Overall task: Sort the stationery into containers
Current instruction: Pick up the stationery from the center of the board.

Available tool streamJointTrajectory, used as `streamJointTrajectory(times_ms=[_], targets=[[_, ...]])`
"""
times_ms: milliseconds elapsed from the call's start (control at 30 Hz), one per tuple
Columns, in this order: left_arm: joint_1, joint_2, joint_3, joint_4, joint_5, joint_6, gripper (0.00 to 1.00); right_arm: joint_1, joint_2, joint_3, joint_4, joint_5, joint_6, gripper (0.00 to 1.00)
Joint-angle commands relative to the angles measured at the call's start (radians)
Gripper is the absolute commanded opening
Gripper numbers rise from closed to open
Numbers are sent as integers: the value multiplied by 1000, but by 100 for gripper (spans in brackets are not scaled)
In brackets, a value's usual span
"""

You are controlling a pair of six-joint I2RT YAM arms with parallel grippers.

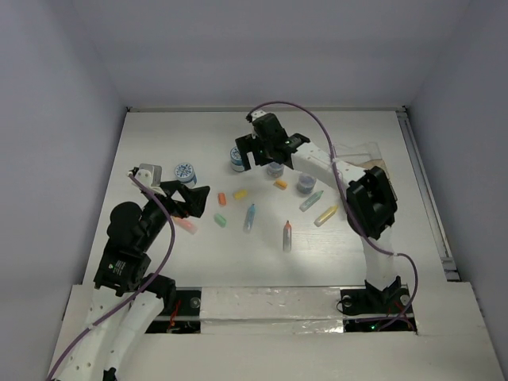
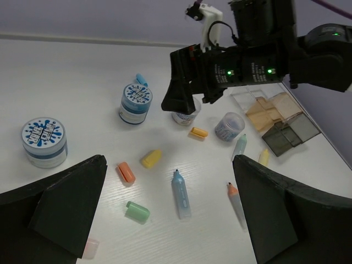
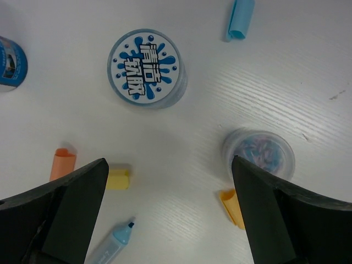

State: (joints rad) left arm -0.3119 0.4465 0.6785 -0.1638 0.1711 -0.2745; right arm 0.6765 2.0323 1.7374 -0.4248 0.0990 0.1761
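The right gripper (image 3: 170, 220) is open and holds nothing. It hangs above a round blue-and-white tub (image 3: 146, 69) and a clear tub (image 3: 258, 155). The left gripper (image 2: 170, 214) is also open and empty, facing toward a light blue pen (image 2: 180, 193) lying on the tabletop (image 2: 71, 71). The round containers (image 2: 278, 118) stand toward the back, among the scattered pieces.

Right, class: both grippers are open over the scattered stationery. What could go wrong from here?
1. The open right gripper hangs close to the blue-and-white round tub and the clear round tub; descending, it might knock either.
2. The left gripper faces the same patch, so the two could collide.
3. The tan and clear square boxes lie beside the right arm, which might sweep them.
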Motion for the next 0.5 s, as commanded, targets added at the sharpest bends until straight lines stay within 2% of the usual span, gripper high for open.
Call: streamJointTrajectory(times_ms=[0, 467], targets=[[5, -8, 7, 32, -9, -9, 99, 28, 67, 120, -43, 21, -30, 100], [-4, -11, 1, 38, -4, -9, 99, 46, 331, 445, -109, 53, -76, 100]])
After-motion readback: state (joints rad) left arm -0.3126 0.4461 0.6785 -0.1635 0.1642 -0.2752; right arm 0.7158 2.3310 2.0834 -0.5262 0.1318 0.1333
